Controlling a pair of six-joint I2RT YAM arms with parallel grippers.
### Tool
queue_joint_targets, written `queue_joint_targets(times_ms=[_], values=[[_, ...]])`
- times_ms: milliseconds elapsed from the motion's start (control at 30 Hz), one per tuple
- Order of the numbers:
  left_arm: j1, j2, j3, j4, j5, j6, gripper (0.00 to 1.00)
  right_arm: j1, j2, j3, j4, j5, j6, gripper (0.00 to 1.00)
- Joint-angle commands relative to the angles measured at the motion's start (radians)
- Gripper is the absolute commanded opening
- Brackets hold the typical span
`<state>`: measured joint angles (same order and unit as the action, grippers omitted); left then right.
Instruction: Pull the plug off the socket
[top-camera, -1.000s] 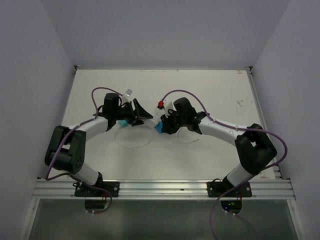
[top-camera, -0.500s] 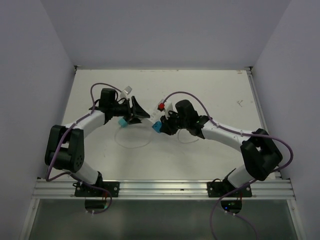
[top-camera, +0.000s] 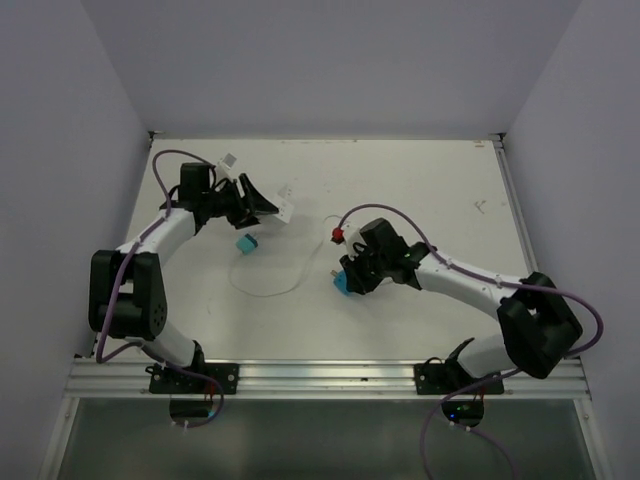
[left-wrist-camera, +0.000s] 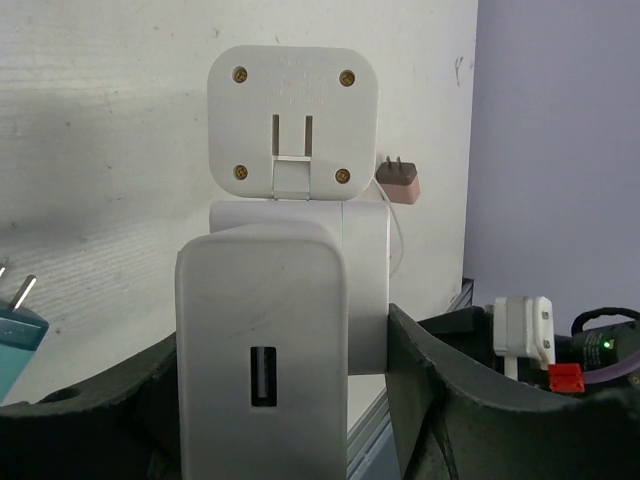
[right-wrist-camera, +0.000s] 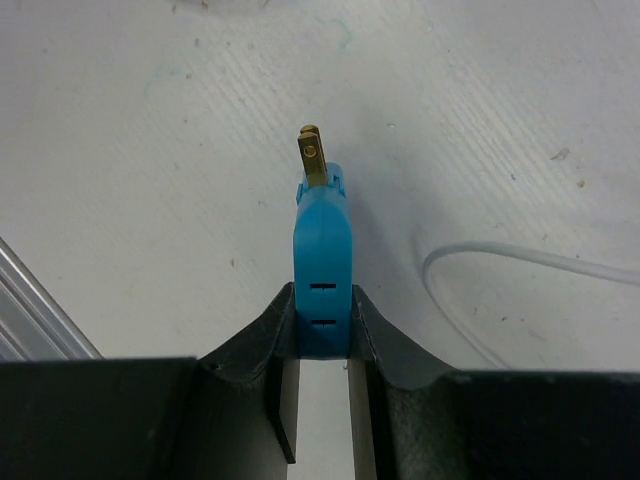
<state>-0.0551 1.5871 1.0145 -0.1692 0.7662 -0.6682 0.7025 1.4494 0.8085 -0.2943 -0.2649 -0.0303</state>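
**Top external view.** The left gripper (top-camera: 262, 205) is seen at the far left of the table (top-camera: 430, 190), closed on the white socket (top-camera: 285, 211). The right gripper (top-camera: 345, 281) is lowered near the table's middle, with the blue plug (top-camera: 342, 285) pinched in it. Plug and socket are well apart. A second teal plug (top-camera: 245, 243) lies on the table just beside the left gripper. A thin white cable (top-camera: 268, 292) is looped between the two arms.

**Left wrist view.** The white socket (left-wrist-camera: 265, 330) is clamped between the dark fingers (left-wrist-camera: 450, 395) of the left gripper (left-wrist-camera: 285, 390), which are held apart by its width. A slot is shown on its near face. A rounded square face with four screws is shown at its far end. A small brown plug (left-wrist-camera: 398, 181) on a white lead lies beyond it. The teal plug (left-wrist-camera: 18, 325) is cut off by the left edge.

**Right wrist view.** The blue plug (right-wrist-camera: 322, 250) is gripped on its flat sides by the right gripper (right-wrist-camera: 322, 335), whose jaws are pressed close against it. The brass prongs (right-wrist-camera: 312, 158) are bare and pointed away from the gripper. The white cable (right-wrist-camera: 520, 258) curves across the table to the right.
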Motion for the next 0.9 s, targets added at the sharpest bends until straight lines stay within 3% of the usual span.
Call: queue_joint_targets(times_ms=[0, 100, 267, 500, 867], values=[[-0.006, -0.018, 0.061, 0.037, 0.035, 0.016, 0.0, 0.003, -0.125, 0.012, -0.014, 0.056, 0.07, 0.0], [-0.008, -0.032, 0.038, 0.057, 0.051, 0.016, 0.0, -0.024, -0.153, 0.034, -0.025, 0.099, 0.125, 0.0], [-0.015, -0.078, -0.043, 0.092, 0.07, 0.021, 0.0, -0.239, -0.204, 0.031, 0.009, -0.006, 0.299, 0.0], [-0.087, -0.098, -0.143, 0.152, 0.081, 0.042, 0.0, -0.507, -0.247, 0.0, 0.001, -0.008, 0.466, 0.0], [-0.224, 0.016, -0.18, 0.304, 0.079, 0.012, 0.0, -0.756, -0.233, -0.144, 0.113, -0.028, 0.644, 0.0]])
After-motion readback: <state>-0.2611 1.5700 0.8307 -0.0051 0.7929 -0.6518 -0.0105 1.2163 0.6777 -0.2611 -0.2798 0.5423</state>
